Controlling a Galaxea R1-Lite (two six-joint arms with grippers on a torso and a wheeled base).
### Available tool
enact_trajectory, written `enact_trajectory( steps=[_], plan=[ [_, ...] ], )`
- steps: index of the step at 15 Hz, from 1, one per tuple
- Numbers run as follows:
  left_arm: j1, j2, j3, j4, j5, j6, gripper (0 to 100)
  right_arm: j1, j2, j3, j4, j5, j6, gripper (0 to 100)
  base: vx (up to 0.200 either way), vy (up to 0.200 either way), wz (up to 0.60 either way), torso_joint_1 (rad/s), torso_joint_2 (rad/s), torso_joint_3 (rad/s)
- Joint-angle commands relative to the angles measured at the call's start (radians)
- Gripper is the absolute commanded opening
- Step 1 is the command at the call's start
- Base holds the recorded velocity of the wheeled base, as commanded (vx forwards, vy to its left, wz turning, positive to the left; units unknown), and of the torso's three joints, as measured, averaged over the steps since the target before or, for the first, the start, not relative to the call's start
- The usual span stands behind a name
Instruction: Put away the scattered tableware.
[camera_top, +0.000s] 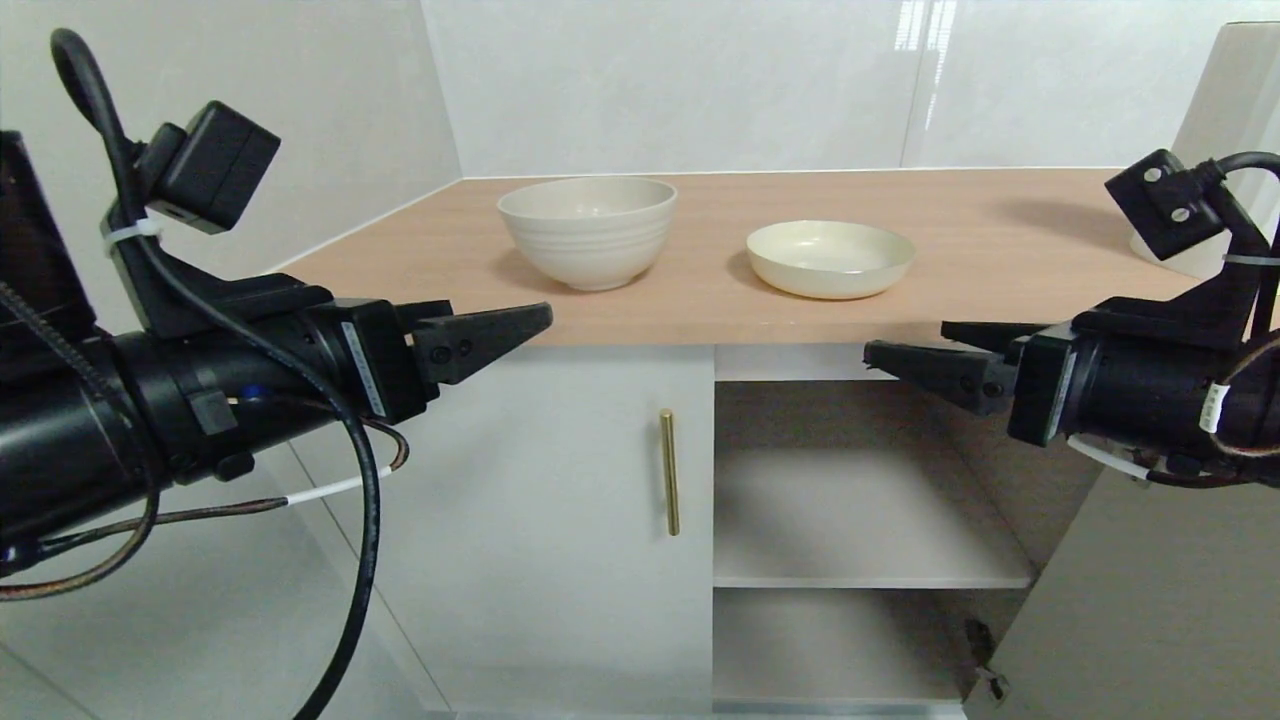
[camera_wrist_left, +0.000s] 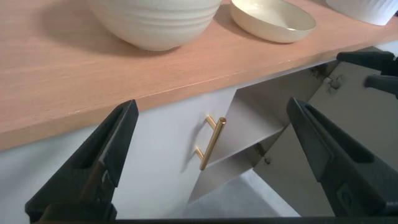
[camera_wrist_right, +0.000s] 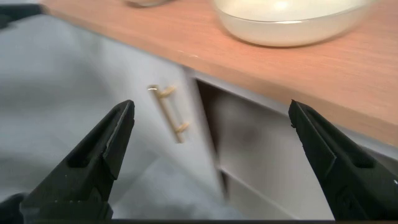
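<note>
Two pieces of pale tableware sit on the wooden countertop (camera_top: 1000, 250) of a white cabinet, with both of the robot's arms held level in front of it, just below the counter's front edge. The deep ribbed bowl (camera_top: 587, 230) stands upright toward the counter's left half; the shallow dish (camera_top: 830, 258) lies at its 3 o'clock, near but apart from it.

In the head view, the left gripper (camera_top: 520, 322) points toward the cabinet with the deep bowl at about its 1 o'clock, up on the counter and clear of the fingers. The right gripper (camera_top: 905, 340) faces inward from the other side, the shallow dish at about its 11 o'clock, likewise untouched. Both tools are released: each wrist view shows its fingers spread wide with nothing between them, left (camera_wrist_left: 212, 106) and right (camera_wrist_right: 211, 104).

Below the counter, the left cabinet door (camera_top: 520, 520) is closed, its brass handle (camera_top: 669, 472) upright along its right edge. At the handle's 3 o'clock the right compartment stands open, showing a white shelf (camera_top: 860, 520), with the open door (camera_top: 1150, 600) swung out to the right.
</note>
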Motion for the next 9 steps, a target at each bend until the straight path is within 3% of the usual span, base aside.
enact_trajectory(
  steps=[1, 9],
  plan=[
    [-0.002, -0.006, 0.0, 0.0, 0.0, -0.001, 100, 0.007, 0.0, -0.005, -0.001, -0.015, -0.009, 100, 0.0, 0.0, 0.0, 0.0, 0.0, 0.0],
    [-0.002, 0.002, 0.0, 0.001, -0.001, -0.002, 100, 0.007, -0.002, -0.009, -0.001, -0.021, -0.012, 100, 0.0, 0.0, 0.0, 0.0, 0.0, 0.0]
  ],
)
